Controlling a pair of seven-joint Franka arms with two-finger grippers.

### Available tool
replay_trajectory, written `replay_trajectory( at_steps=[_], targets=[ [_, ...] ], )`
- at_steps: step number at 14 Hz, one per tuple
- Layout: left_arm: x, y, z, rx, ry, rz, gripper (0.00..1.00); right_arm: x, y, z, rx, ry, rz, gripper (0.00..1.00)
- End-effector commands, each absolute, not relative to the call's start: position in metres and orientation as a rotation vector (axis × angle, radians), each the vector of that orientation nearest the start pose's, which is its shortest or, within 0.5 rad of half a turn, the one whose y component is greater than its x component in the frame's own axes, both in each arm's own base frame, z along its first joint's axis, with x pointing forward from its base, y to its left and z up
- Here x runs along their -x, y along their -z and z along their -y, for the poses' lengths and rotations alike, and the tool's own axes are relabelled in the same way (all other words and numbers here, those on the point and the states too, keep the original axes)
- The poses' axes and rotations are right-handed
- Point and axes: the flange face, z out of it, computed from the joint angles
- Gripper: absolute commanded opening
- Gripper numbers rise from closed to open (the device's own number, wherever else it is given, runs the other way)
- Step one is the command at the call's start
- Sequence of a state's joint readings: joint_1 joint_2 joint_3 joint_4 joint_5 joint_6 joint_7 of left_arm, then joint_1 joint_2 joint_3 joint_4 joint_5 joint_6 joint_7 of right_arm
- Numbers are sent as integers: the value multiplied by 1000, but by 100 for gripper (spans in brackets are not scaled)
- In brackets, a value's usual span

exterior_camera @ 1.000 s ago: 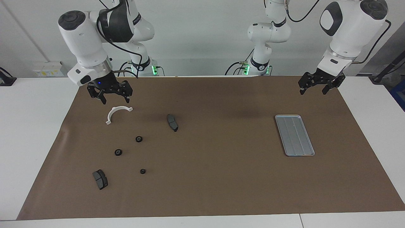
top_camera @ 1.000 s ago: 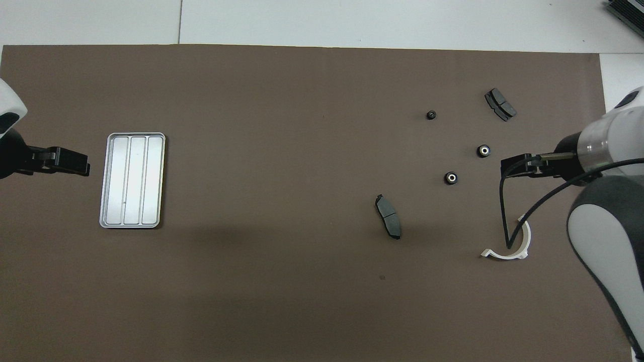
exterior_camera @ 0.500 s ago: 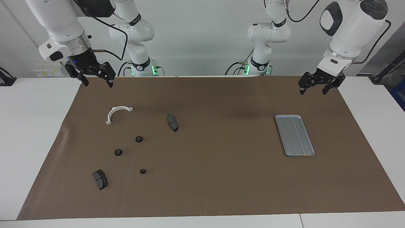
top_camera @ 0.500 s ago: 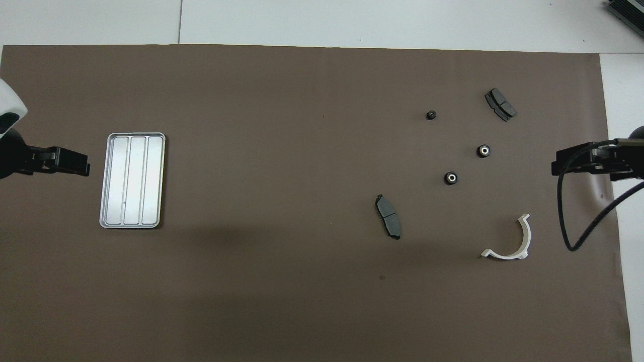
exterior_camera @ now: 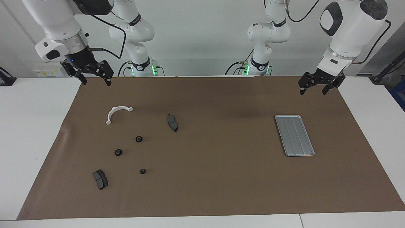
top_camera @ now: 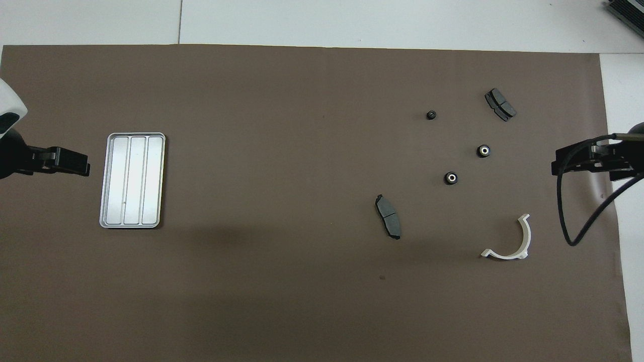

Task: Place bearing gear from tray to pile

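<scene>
The silver tray (exterior_camera: 295, 135) (top_camera: 133, 180) lies toward the left arm's end of the table with nothing in it. The pile is scattered at the right arm's end. In it are three small black round bearing gears (exterior_camera: 138, 139) (exterior_camera: 118, 152) (exterior_camera: 142, 171) (top_camera: 451, 178), two dark brake pads (exterior_camera: 172, 122) (exterior_camera: 100, 179) and a white half-ring bracket (exterior_camera: 113, 111) (top_camera: 528, 239). My right gripper (exterior_camera: 96, 83) (top_camera: 556, 166) hangs open and holds nothing, over the mat's right end. My left gripper (exterior_camera: 312, 91) (top_camera: 86, 169) waits open and holds nothing, above the mat near the tray.
A brown mat (exterior_camera: 221, 177) covers most of the white table (exterior_camera: 31, 126). A wide bare stretch of mat separates the tray from the pile. A dark object (top_camera: 626, 10) sits off the mat at the table's corner farthest from the robots.
My right gripper has risen and moved a little outward, toward the mat's right end. The left arm and all the parts have stayed put.
</scene>
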State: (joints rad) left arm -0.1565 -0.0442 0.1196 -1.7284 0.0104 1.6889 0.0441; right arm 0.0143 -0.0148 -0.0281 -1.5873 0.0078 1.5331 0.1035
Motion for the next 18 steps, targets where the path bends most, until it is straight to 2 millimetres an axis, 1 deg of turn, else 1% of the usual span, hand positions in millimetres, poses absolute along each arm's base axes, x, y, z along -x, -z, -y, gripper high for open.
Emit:
replay_trajectory(
  at_steps=[1,2,6,8,11,12,13,18],
  targets=[
    [-540,-586,16,3115,23,-141,100,-547,-634,13,3123,-20,-196,100],
    [-540,-586,16,3115,23,-141,100,-547,-636,15,3123,-25,-203,100],
    [-540,-586,16,3115,25,-140,100,-542,-626,20,3122,-46,-215,100],
    [-540,-586,16,3115,23,-141,100,-541,-626,16,3123,-46,-216,100],
    [-540,-586,16,3115,23,-141,100,-542,-626,15,3134,-41,-200,100],
    [-540,-586,16,3115,23,-141,100,-543,-627,10,3143,-26,-179,100],
    [-540,-586,16,3115,23,-141,100,-544,-626,10,3147,-16,-181,100],
    [-539,-585,16,3115,21,-141,100,-542,-624,25,3147,-41,-220,100]
  ],
)
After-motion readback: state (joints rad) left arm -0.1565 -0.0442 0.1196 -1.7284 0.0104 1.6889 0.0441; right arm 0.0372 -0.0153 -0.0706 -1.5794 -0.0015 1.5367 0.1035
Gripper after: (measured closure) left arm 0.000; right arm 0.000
